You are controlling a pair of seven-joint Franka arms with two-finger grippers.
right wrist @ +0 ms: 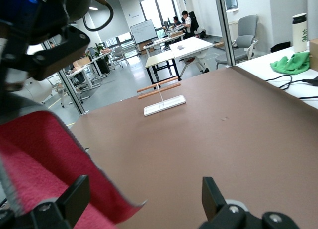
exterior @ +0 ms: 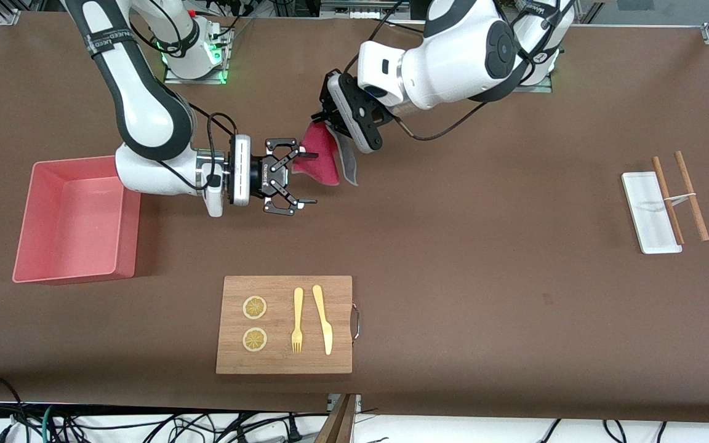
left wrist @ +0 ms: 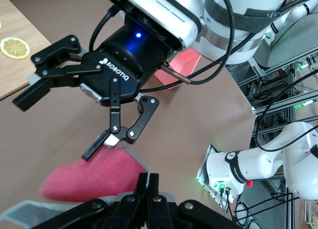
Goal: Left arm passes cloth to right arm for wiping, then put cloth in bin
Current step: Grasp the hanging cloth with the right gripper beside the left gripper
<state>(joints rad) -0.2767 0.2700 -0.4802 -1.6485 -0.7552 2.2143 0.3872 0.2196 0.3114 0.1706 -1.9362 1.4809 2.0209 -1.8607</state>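
The cloth [exterior: 322, 163] hangs in the air over the table's middle, pink-red side out with a grey side [exterior: 348, 165] at its edge. My left gripper [exterior: 324, 119] is shut on its top edge; in the left wrist view the left gripper [left wrist: 149, 182] pinches the cloth [left wrist: 94, 177]. My right gripper [exterior: 312, 178] is level with the cloth and open. One of its fingers [left wrist: 95, 149] is at the cloth's edge. In the right wrist view the cloth [right wrist: 44, 154] reaches partly into the right gripper [right wrist: 144, 189]. The bin [exterior: 25, 215] stands at the right arm's end.
A wooden cutting board [exterior: 342, 307] with two lemon slices, a fork and a knife lies nearer to the front camera. A small white tray [exterior: 650, 212] with two wooden sticks [exterior: 691, 195] lies toward the left arm's end of the table.
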